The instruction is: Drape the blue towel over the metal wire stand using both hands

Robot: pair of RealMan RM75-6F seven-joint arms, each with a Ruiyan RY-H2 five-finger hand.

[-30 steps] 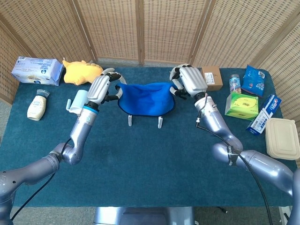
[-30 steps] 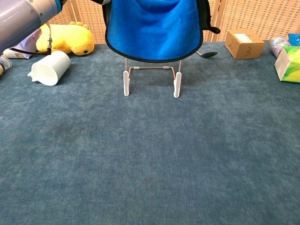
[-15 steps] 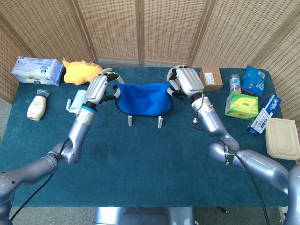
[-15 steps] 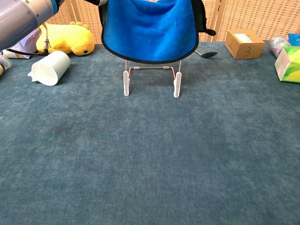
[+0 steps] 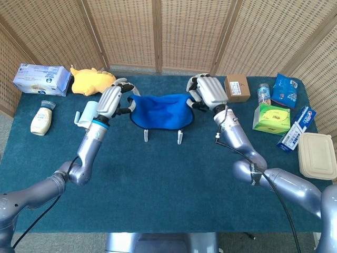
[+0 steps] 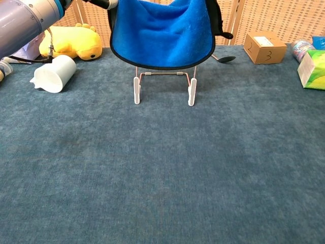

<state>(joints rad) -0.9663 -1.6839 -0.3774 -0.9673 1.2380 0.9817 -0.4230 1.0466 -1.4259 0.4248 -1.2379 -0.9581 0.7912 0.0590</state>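
The blue towel (image 5: pixel 160 111) hangs spread out above the metal wire stand (image 5: pixel 162 137), whose white feet stand on the carpet. My left hand (image 5: pixel 111 100) grips the towel's left corner and my right hand (image 5: pixel 207 91) grips its right corner. In the chest view the towel (image 6: pixel 161 33) covers the top of the wire stand (image 6: pixel 163 84), so only the stand's lower legs and crossbar show. Whether the towel rests on the stand's top cannot be told. Both hands are mostly cut off by the chest view's upper edge.
On the left lie a white cup (image 6: pixel 54 73), a yellow plush toy (image 5: pixel 90 80), a bottle (image 5: pixel 41 118) and a wipes pack (image 5: pixel 41 79). On the right are a cardboard box (image 5: pixel 237 87), a green tissue box (image 5: pixel 271 118), a toothpaste box (image 5: pixel 296 128) and a lidded container (image 5: pixel 316 155).
Both hands have moved slightly left and down, and the towel has shifted left and sunk a little over the stand. Its top edge sags more in the middle.
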